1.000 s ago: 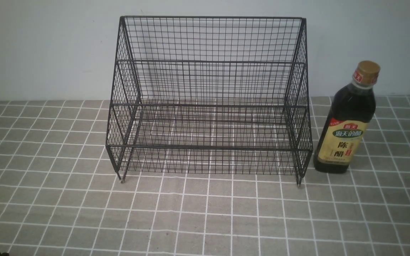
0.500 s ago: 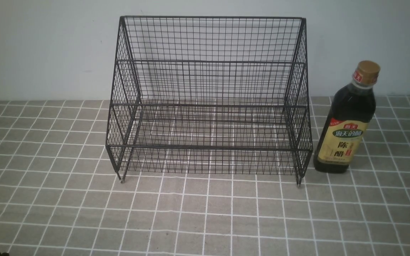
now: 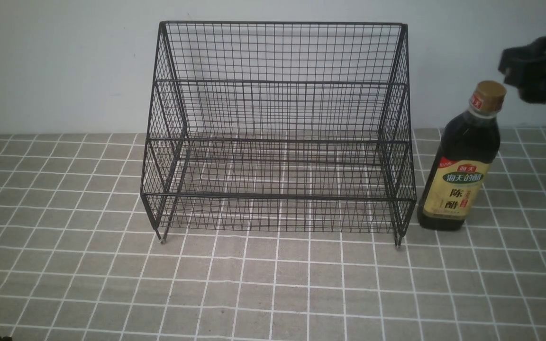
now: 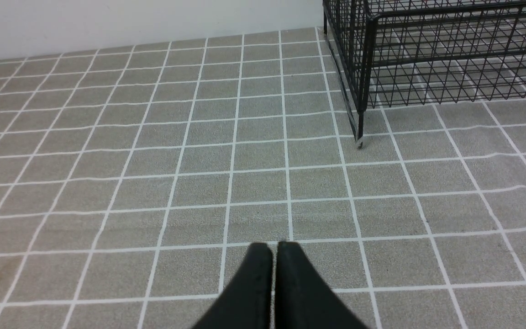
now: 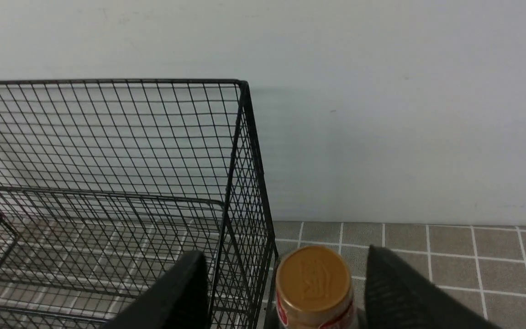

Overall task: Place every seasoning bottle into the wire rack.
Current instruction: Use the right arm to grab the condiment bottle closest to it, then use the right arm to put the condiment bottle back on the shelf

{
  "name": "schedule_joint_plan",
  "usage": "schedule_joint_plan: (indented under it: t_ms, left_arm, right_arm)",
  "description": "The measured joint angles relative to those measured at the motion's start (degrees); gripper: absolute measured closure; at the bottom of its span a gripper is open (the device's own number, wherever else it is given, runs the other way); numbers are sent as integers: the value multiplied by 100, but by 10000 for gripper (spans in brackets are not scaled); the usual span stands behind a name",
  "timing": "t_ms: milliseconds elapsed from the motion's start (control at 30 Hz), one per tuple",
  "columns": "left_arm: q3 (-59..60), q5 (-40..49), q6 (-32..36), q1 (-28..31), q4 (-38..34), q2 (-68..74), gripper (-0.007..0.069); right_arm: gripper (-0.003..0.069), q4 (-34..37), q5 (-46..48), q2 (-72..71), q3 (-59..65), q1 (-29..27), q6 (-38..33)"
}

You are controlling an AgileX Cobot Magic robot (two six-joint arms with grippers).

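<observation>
**Front view first: nothing racked yet**

Picks out the seasoning bottle (image 3: 460, 161) upright on the desk (image 3: 64, 265), just beside the right flank of the wire rack (image 3: 277, 128) and outside it. Finds every tier bare. Counts one bottle in sight, so judges the whole job ahead: grip, lift, clear the side, set down inside. Catches only a dark blur near the tan-gold cap (image 3: 489, 92) at the right edge here, too smeared to read any fingers.

Over to the right wrist view, and gets the answer: right tool (image 5: 286, 256) spread wide, one finger either side of the cap, not yet clamped on anything. Cannot tell its height over the cap. Shows too the rack's corner post (image 5: 240, 183) close by one finger: a likely snag on the descent, at a guess.

Then the left wrist view: left tool (image 4: 274, 256) pressed together, holding nothing, low over the desk, with no bottle in frame. Takes in just the rack's front foot (image 4: 359, 142) and a corner of mesh.
</observation>
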Motion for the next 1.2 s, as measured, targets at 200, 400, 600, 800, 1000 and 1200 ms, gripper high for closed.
schedule_joint_plan:
  t_ms: [200,400,600,800,1000,1200]
  left_arm:
    - [0,2,0,0,0,0,631]
    - [0,2,0,0,0,0,631]
    - [0,2,0,0,0,0,631]
    - [0,7,0,0,0,0,631]
    - [0,7,0,0,0,0,631]
    - [0,7,0,0,0,0,631]
  right_arm:
    - [60,-388,-521,780,-5,-47,95]
    - [40,-445,-1005,1312,-10,-254,138]
    - [240,-465,-1006,1663,-11,-299,140]
    - [344,-761,-649,1324,-23,-299,24]
    - [344,-895,-245,615,-310,-299,-21]
    - [345,-921,-323,84,-1169,114,-21]
